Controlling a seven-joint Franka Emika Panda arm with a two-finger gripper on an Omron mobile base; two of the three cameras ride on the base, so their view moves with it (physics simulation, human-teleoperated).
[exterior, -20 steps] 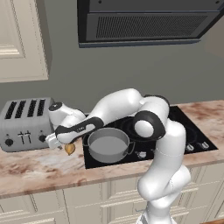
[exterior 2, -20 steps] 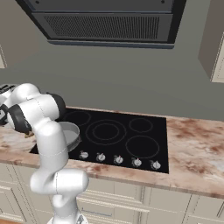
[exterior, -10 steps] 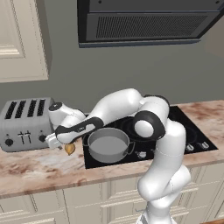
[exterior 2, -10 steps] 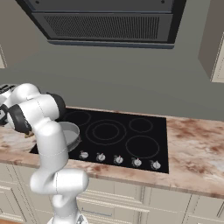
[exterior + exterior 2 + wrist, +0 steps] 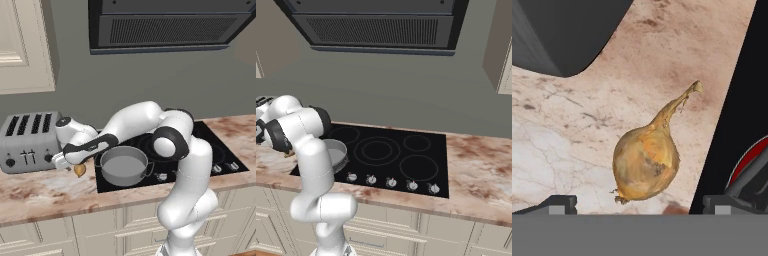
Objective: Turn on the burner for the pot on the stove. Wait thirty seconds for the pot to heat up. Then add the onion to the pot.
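The arm reaches left across the front of the stove (image 5: 220, 145), with the gripper (image 5: 69, 165) low over the marble-patterned bench (image 5: 35, 192) between the toaster (image 5: 27, 140) and the pot (image 5: 123, 167).

Jaws: fully spread, holding nothing. In the hand view the two dark finger tips (image 5: 559, 204) stand at the bottom corners, well apart, with the onion (image 5: 646, 162) between them and no visible contact with either.

Onion: lies on the bench just left of the stove's black edge (image 5: 747, 100), its pointed stem angled toward the upper right of the hand view. In the left base view the onion (image 5: 79, 170) shows directly below the gripper, beside the pot's left side and in front of the toaster's right end. Whether it touches the gripper body cannot be told from that view.

Pot: sits on the front-left burner, upright, appearing empty, both loop handles visible. In the right base view the pot (image 5: 338, 152) is partly hidden behind the arm's links. A red arc (image 5: 752, 160) shows at the right edge of the hand view, under the pot's rim.

Stove: black glass top with grey ring markings (image 5: 376, 150) and a row of silver knobs (image 5: 391, 182) along the front edge. A dark range hood (image 5: 381, 25) hangs above.
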